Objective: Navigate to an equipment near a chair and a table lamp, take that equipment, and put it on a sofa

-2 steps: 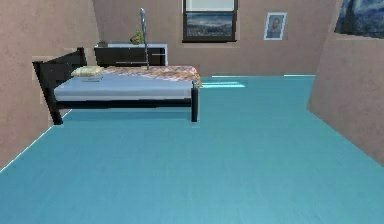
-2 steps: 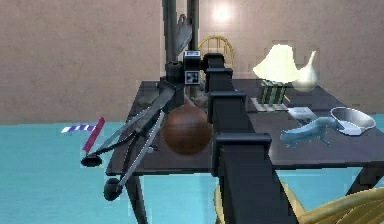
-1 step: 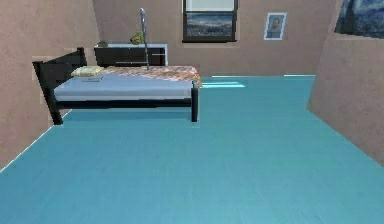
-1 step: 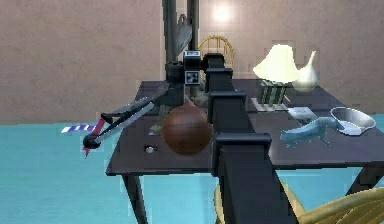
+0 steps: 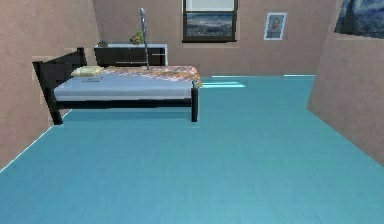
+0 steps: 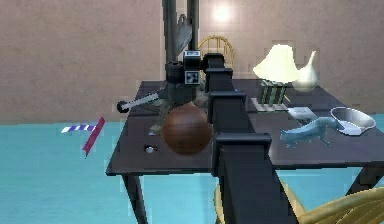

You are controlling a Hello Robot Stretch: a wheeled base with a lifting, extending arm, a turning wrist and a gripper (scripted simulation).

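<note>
In the arm side view a brown ball [image 6: 187,130] sits at the near part of a dark table [image 6: 300,150]. The arm's dark bar [image 6: 240,160] reaches out over that table. My gripper [image 6: 150,101] shows just above and left of the ball, with thin grey fingers pointing left. I cannot tell whether it holds anything, since the ball and tabletop lie right at it. A table lamp [image 6: 277,68] with a cream shade stands on the table's far right. A wooden chair back [image 6: 216,46] rises behind the table.
On the table lie a white vase [image 6: 306,72], a glass bowl [image 6: 352,120] and a blue object [image 6: 310,131]. A second wooden chair [image 6: 335,208] is at the bottom right. In the forward view a black-framed bed [image 5: 125,87] stands left on open teal floor [image 5: 220,160].
</note>
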